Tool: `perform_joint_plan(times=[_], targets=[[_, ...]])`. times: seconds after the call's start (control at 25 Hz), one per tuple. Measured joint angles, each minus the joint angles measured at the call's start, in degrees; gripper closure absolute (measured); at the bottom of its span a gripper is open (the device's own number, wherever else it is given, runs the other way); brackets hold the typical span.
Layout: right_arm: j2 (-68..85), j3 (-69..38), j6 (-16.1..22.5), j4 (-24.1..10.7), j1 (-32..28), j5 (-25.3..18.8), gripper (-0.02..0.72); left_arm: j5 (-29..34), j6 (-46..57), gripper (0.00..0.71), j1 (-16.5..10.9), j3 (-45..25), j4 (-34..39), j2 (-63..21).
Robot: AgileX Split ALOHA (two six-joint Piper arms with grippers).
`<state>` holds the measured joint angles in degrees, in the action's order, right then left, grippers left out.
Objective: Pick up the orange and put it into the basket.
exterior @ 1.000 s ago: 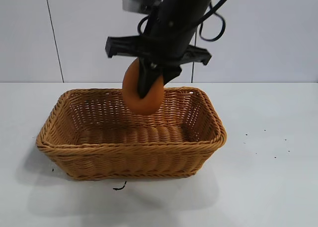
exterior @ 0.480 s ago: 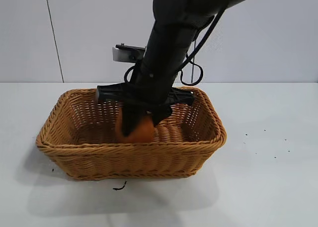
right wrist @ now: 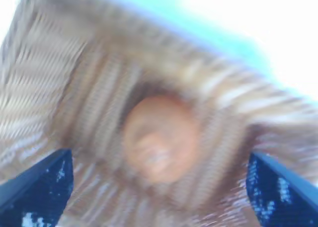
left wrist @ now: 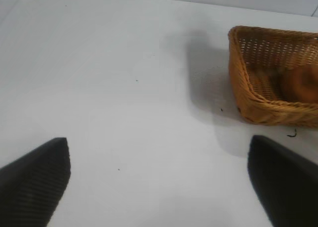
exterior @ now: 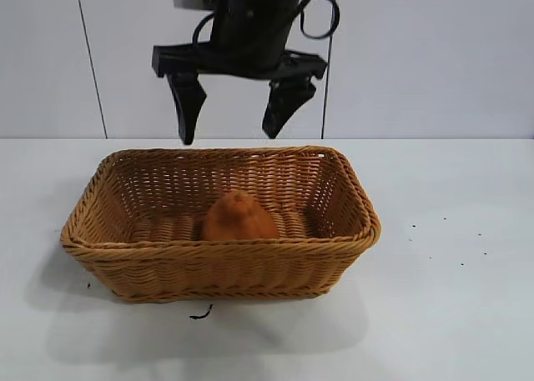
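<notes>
Exterior view, nearest first: a white table (exterior: 450, 314) with a few dark specks and a small dark scrap lying just in front of a rectangular woven wicker basket (exterior: 221, 264). The orange (exterior: 238, 218) sits on the basket floor, near the front wall, resting on its wide base with its knobbly top up. Nothing touches it. Above the basket's back rim hangs the right gripper (exterior: 236, 114), its 2 dark fingers spread wide with empty air between them, clear of both fruit and wicker. Behind it is a plain pale wall.

Right wrist view, blurred, looks straight down on the orange (right wrist: 160, 137) inside the basket (right wrist: 59, 88), with the 2 fingertips (right wrist: 35, 185) at the frame's lower corners, well apart from the fruit.

Left wrist view shows the left gripper (left wrist: 159, 182) parked over bare table, fingers splayed and holding nothing, with the basket (left wrist: 248, 88) well away from it and the orange (left wrist: 300, 83) visible inside.

Judged from this, the placing looks done, so little can go wrong. The main risk is the right arm swinging away too low, so that a finger catches the braided back rim and drags or tips the light basket. A lesser one is the orange rolling off its base, though the flared walls should contain it. The parked left arm poses no threat unless it sweeps toward the basket.
</notes>
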<state>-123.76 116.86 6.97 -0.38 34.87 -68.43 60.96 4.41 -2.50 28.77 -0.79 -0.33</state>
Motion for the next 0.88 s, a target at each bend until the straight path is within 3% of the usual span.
perform_joint_plan(times=[0.16,0.6,0.88], targets=[[0.27,3.53,0.70,-2.57,-3.04,-0.58,0.051,0.00,0.00,0.014,0.00,0.00,0.00,0.00],[0.27,3.61,0.73,-3.19,-19.71,-1.18,0.051,0.00,0.00,0.014,0.00,0.00,0.00,0.00],[0.27,3.61,0.26,-3.63,-26.87,-1.23,0.051,0.00,0.00,0.014,0.00,0.00,0.00,0.00]])
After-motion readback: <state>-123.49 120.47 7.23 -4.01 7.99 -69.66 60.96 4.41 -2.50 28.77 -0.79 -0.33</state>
